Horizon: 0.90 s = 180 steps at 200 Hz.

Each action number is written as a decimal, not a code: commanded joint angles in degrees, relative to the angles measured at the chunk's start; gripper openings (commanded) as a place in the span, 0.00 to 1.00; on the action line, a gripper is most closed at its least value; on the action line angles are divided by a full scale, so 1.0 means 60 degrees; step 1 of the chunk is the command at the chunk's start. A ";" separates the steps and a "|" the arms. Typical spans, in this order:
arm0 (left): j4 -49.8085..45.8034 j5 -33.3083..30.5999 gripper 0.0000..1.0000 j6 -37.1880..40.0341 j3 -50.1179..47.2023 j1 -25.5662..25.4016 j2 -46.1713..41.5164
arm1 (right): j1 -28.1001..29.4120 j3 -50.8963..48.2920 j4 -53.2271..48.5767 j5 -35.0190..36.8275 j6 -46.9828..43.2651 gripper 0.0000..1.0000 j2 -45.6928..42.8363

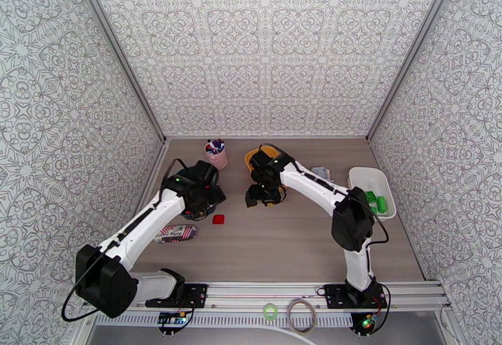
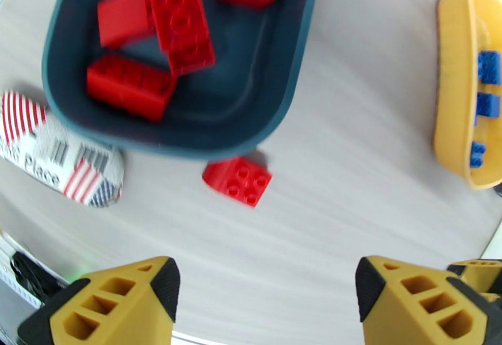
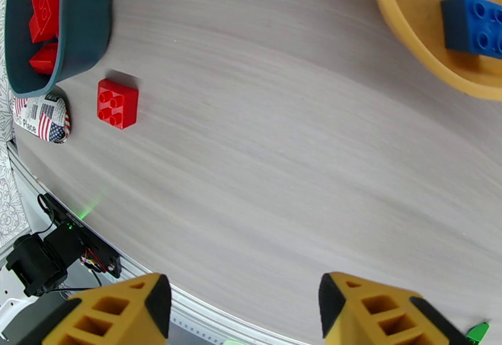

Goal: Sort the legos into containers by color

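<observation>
Tabletop (image 2: 351,152): red lego (image 2: 237,180) sits btwn teal tray (image 2: 207,142) & left pincer (image 2: 267,285).

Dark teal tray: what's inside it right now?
Four red legos lie in the dark teal tray, nothing else visible; its far end is cut off by the frame. One red lego sits outside, on the table.

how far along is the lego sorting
Nearly done. Red bricks lie in the teal tray, blue bricks in the yellow tray, green bricks in the white tray. Nothing in hand: the left tool and right tool are open. Left: one loose red brick and a green brick on the table.
</observation>
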 commanded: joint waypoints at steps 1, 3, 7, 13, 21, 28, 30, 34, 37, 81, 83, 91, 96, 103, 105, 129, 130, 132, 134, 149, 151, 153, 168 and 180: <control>0.0169 -0.0368 0.78 -0.1200 -0.0346 -0.0378 -0.0123 | -0.0079 -0.0387 0.0200 0.0109 -0.0219 0.67 -0.0439; 0.0215 -0.0374 0.78 -0.1245 -0.0389 -0.0429 -0.0118 | -0.0088 -0.0406 0.0206 0.0098 -0.0223 0.67 -0.0459; 0.0303 -0.0397 0.78 -0.1322 -0.0450 -0.0495 -0.0121 | -0.0110 -0.0471 0.0232 0.0093 -0.0225 0.67 -0.0491; 0.0428 -0.0423 0.78 -0.1429 -0.0562 -0.0630 -0.0096 | -0.0124 -0.0553 0.0275 0.0069 -0.0223 0.67 -0.0558; 0.0607 -0.0463 0.78 -0.1488 -0.0722 -0.0771 -0.0025 | -0.0153 -0.0679 0.0309 0.0044 -0.0224 0.67 -0.0635; 0.0919 -0.0456 0.78 -0.1435 -0.0892 -0.0896 0.0055 | -0.0180 -0.0767 0.0350 0.0030 -0.0228 0.67 -0.0694; 0.1014 -0.0451 0.78 -0.1402 -0.0943 -0.0921 0.0073 | -0.0190 -0.0805 0.0360 0.0016 -0.0226 0.67 -0.0709; 0.1172 -0.0424 0.78 -0.1350 -0.1034 -0.0971 0.0127 | -0.0197 -0.0845 0.0375 -0.0004 -0.0230 0.67 -0.0743; 0.1277 -0.0400 0.78 -0.1279 -0.1094 -0.1000 0.0182 | -0.0212 -0.0910 0.0395 -0.0014 -0.0218 0.67 -0.0777; 0.1672 -0.0794 0.82 0.0279 -0.1031 -0.1577 0.1387 | -0.0427 -0.1436 0.0471 -0.0141 -0.0239 0.67 -0.1195; 0.1682 -0.0825 0.82 0.0352 -0.1018 -0.1597 0.1439 | -0.0442 -0.1447 0.0471 -0.0140 -0.0239 0.67 -0.1226; 0.1778 -0.0859 0.83 0.0591 -0.0998 -0.1649 0.1646 | -0.0470 -0.1502 0.0459 -0.0149 -0.0250 0.67 -0.1283; 0.1822 -0.0888 0.83 0.0731 -0.0980 -0.1679 0.1762 | -0.0484 -0.1515 0.0453 -0.0141 -0.0254 0.67 -0.1314; 0.1874 -0.0929 0.84 0.0868 -0.0957 -0.1709 0.1920 | -0.0505 -0.1558 0.0414 -0.0119 -0.0254 0.67 -0.1363; 0.1897 -0.0943 0.84 0.0902 -0.0951 -0.1710 0.1963 | -0.0513 -0.1548 0.0406 -0.0124 -0.0265 0.67 -0.1382; 0.2121 -0.1045 0.84 0.1289 -0.0871 -0.1758 0.2430 | -0.0571 -0.1677 0.0391 -0.0111 -0.0190 0.67 -0.1530; 0.2125 -0.1055 0.84 0.1299 -0.0866 -0.1759 0.2458 | -0.0582 -0.1684 0.0394 -0.0111 -0.0178 0.67 -0.1540; 0.2121 -0.1069 0.84 0.1325 -0.0859 -0.1760 0.2497 | -0.0580 -0.1690 0.0397 -0.0126 -0.0180 0.67 -0.1539; 0.2127 -0.1091 0.84 0.1342 -0.0839 -0.1767 0.2540 | -0.0579 -0.1702 0.0398 -0.0137 -0.0173 0.67 -0.1558; 0.1934 -0.1358 0.84 0.1458 -0.0632 -0.1824 0.2867 | -0.0594 -0.1800 0.0383 -0.0126 -0.0110 0.67 -0.1635; 0.1875 -0.1416 0.84 0.1456 -0.0585 -0.1838 0.2918 | -0.0601 -0.1796 0.0383 -0.0126 -0.0112 0.67 -0.1644; 0.1820 -0.1475 0.84 0.1463 -0.0540 -0.1853 0.2964 | -0.0606 -0.1802 0.0383 -0.0126 -0.0109 0.67 -0.1639; 0.1593 -0.1771 0.84 0.1574 -0.0266 -0.1949 0.3273 | -0.0610 -0.1867 0.0369 -0.0084 -0.0052 0.67 -0.1722; 0.1509 -0.1876 0.84 0.1640 -0.0107 -0.2001 0.3520 | -0.0622 -0.1925 0.0368 -0.0070 -0.0022 0.67 -0.1765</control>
